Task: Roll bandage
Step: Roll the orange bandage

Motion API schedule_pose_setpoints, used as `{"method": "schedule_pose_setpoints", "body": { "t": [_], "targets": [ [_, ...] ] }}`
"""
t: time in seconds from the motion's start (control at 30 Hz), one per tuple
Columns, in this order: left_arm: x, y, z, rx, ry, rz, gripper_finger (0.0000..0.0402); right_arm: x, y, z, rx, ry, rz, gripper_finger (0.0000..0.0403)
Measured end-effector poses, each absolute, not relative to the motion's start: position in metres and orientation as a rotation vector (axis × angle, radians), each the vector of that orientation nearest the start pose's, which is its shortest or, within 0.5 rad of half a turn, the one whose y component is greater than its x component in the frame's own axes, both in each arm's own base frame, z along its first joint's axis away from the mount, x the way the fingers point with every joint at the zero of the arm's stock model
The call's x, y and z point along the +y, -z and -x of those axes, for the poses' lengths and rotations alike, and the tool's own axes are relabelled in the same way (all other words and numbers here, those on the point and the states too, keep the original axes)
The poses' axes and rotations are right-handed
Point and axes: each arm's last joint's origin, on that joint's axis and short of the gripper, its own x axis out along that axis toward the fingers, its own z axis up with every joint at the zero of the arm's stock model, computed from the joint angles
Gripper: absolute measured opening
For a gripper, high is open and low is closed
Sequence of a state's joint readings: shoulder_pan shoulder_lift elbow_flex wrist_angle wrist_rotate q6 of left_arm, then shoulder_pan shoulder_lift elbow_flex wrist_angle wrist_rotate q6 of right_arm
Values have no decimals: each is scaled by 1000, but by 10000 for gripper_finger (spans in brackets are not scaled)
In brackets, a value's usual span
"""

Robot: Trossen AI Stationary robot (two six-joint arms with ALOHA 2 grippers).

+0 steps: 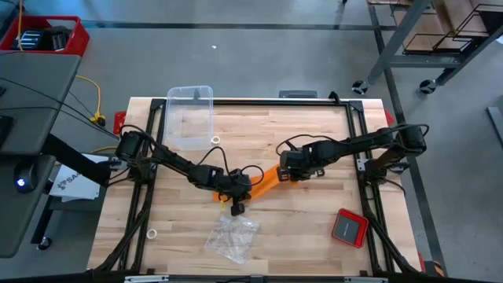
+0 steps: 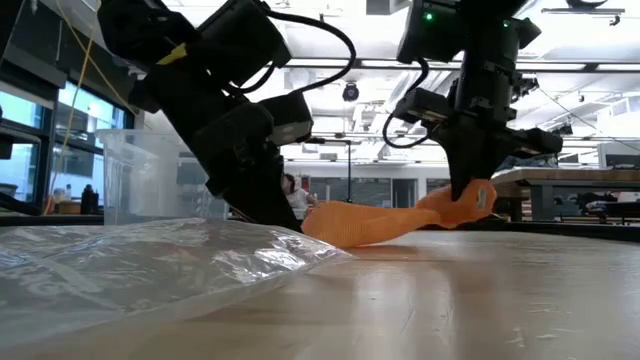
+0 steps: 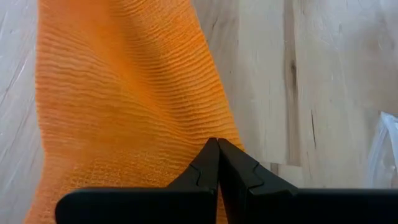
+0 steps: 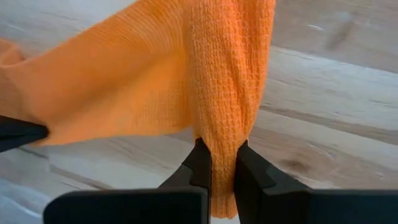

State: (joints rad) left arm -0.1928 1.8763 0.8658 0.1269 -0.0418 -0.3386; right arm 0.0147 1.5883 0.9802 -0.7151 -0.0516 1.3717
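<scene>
The orange bandage [image 1: 266, 180] lies as a short band on the wooden table between my two grippers; it also shows in the low view [image 2: 380, 225]. My left gripper [image 1: 234, 187] is shut on the band's near-left end, down at the table top. My right gripper [image 1: 286, 170] is shut on the bunched far-right end [image 2: 470, 203], which is raised a little off the wood. The band's middle sags onto the table. My left gripper comes down on the bandage near one long edge [image 3: 186, 149], its two fingertips closed together on the cloth. The cloth spreads flat on the table beyond the tips; how many layers lie between them does not show. My right gripper pinches a gathered, several-layer bunch of the bandage's end [image 4: 222, 134] between its two fingers, coming from above and pointing down. The bunch passes through the gap and sticks out behind the fingertips. This end is lifted off the table, and the band runs slack toward my left gripper.
A clear plastic bin [image 1: 190, 116] stands at the far left. A crumpled clear plastic bag [image 1: 232, 236] lies near the front, close in the low view [image 2: 150, 270]. A red square device [image 1: 349, 227] lies at the front right. Two small white rings [image 1: 215, 141] [image 1: 152, 233] lie on the wood.
</scene>
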Motion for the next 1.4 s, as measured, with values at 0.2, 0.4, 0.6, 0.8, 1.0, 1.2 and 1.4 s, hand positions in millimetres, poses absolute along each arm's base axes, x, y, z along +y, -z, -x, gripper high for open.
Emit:
{"method": "schedule_pose_setpoints", "body": {
  "t": [0.2, 0.4, 0.6, 0.8, 1.0, 1.2, 1.4],
  "targets": [
    [-62, -106, -338, 883, -21, 243, 0, 6, -184, -287, 1108, 840, -1199, 21],
    [-62, -113, -346, 881, 1, 204, 0, 14, -184, -286, 1174, 761, -1195, 21],
    [-56, -119, -351, 913, 0, 160, 0, 25, -184, -285, 1220, 705, -1188, 21],
    [-50, -124, -357, 904, 1, 170, 0, 34, -185, -287, 1224, 658, -1181, 21],
    [-50, -124, -354, 959, 46, 196, 0, 34, -186, -291, 1137, 694, -1192, 21],
    [-53, -120, -342, 1100, 56, 143, 0, 31, -190, -300, 1055, 622, -1210, 20],
    [-59, -116, -333, 1192, 71, 96, 0, 24, -185, -290, 1119, 747, -1190, 20]
  ]
}}
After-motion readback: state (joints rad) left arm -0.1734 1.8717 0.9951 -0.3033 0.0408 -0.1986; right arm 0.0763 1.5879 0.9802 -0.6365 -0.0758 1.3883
